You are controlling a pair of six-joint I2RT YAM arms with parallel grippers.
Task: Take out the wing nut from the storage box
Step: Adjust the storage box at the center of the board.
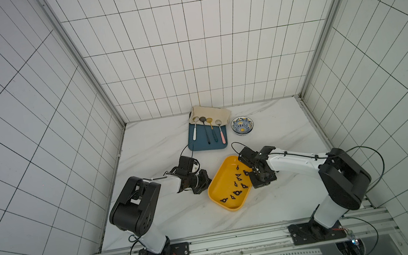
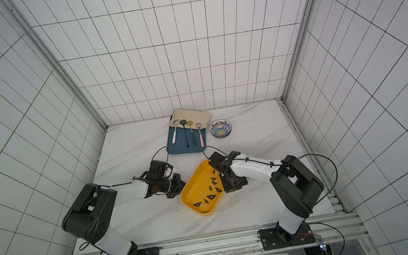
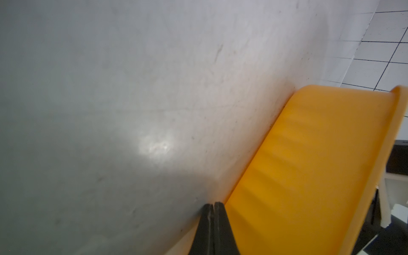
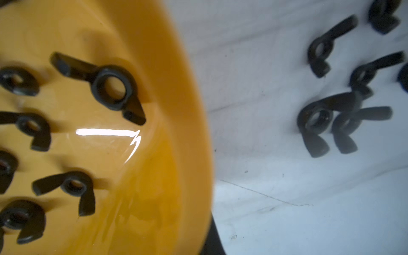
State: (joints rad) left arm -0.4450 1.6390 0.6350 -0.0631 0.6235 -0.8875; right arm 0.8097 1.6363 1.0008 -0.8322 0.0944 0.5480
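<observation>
Mid-extraction, I judge: wing nuts (image 4: pixel 112 88) lie in the yellow storage box (image 1: pixel 218 184) centred on the table (image 1: pixel 150 147), removed nuts (image 4: pixel 318 123) outside its 3 o'clock rim under the right gripper (image 1: pixel 257 179), closed on nothing visible; the left gripper (image 3: pixel 213 218), closed empty, sits at 9 o'clock; next, open over one nut.

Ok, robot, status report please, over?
Left end effector shut, beside the shallow yellow plastic tub. Right end effector shut, near its rim. Black wing nuts: several inside, some outside on the white marble table. Nothing blocking.

Left tool (image 3: pixel 213 206), right tool (image 1: pixel 257 179) closed
</observation>
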